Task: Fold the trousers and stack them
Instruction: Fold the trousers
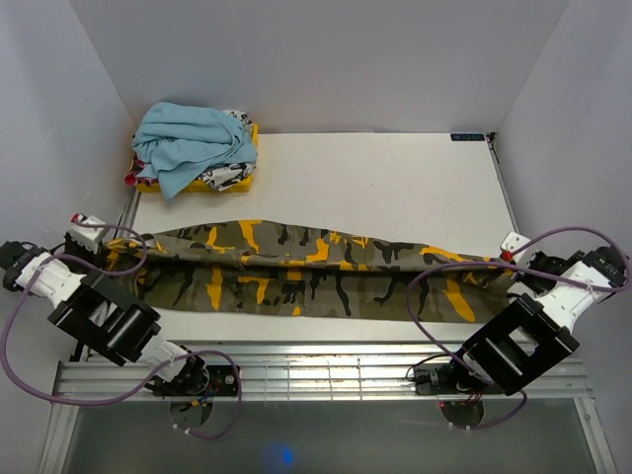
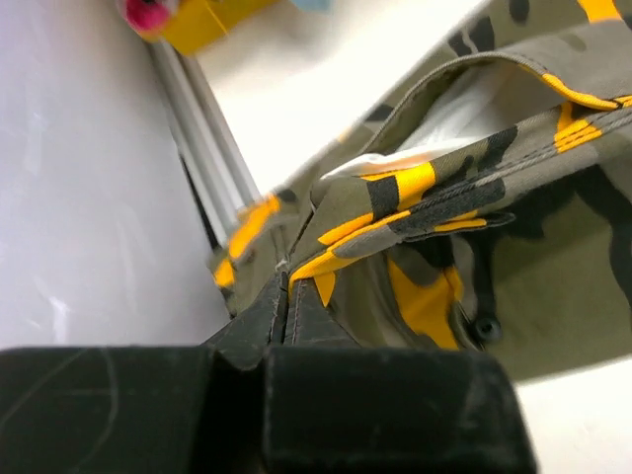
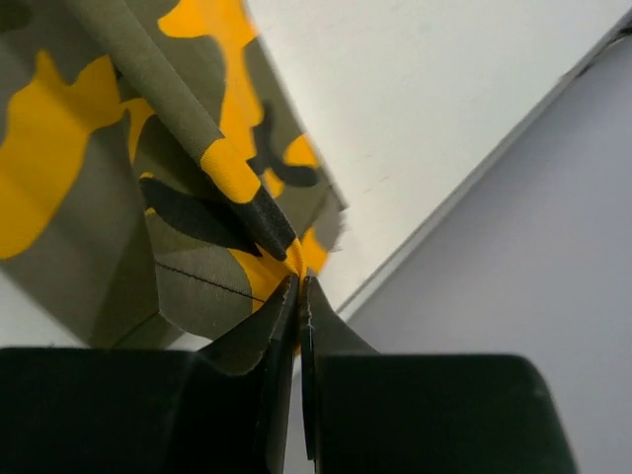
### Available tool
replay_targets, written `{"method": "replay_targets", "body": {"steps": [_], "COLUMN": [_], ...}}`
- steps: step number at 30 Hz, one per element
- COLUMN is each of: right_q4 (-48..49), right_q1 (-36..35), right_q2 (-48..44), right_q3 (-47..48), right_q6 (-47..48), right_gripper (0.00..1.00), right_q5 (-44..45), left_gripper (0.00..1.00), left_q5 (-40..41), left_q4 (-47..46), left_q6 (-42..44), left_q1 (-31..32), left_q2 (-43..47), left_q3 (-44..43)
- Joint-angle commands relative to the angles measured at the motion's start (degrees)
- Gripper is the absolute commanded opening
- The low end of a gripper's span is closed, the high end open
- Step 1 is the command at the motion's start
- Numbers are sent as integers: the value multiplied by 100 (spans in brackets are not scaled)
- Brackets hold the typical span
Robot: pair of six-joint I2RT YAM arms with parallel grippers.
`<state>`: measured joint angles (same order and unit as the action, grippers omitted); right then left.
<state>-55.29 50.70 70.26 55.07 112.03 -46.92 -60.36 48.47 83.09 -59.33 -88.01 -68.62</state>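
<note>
The camouflage trousers (image 1: 326, 276) lie stretched left to right across the near half of the white table (image 1: 395, 178), folded lengthwise. My left gripper (image 1: 117, 242) is shut on the waist end at the table's left edge. In the left wrist view its fingertips (image 2: 286, 286) pinch the yellow-and-olive cloth (image 2: 474, 178), and the waistband gapes open beyond them. My right gripper (image 1: 508, 265) is shut on the leg end at the right edge. From the right wrist camera the gripper (image 3: 298, 281) clamps a yellow hem corner of the trousers (image 3: 99, 148), lifted well off the table.
A crumpled light blue garment (image 1: 193, 143) sits on a yellow bin of printed clothes (image 1: 229, 178) at the back left corner. White walls close in the table on three sides. A slatted metal rail (image 1: 326, 375) runs along the near edge by the arm bases.
</note>
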Motion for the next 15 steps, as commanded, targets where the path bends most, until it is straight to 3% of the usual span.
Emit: {"method": "replay_targets", "body": {"steps": [1,4,10,15], "right_q4": [-105,9,983,2002], "right_q1": [405,625,626,634], "right_q2": [-91,-21,32,732], "right_q3": [-670,-1076,-2025,-1896], "right_q6": [2337,3006,3299,2590], "right_gripper": [8,8,8,8], "right_q5": [717,1008,1596,2010], "left_gripper": [0,0,0,0], "left_q5": [699,1279,2027,2134], "left_q4": [164,233,-294,-461], "left_q6": [1259,1997,2185,1913], "left_q1": [-228,-377,-395,-211], "left_q2": [187,-14,-445,-411], "left_q3": [637,1262,1931,2072]}}
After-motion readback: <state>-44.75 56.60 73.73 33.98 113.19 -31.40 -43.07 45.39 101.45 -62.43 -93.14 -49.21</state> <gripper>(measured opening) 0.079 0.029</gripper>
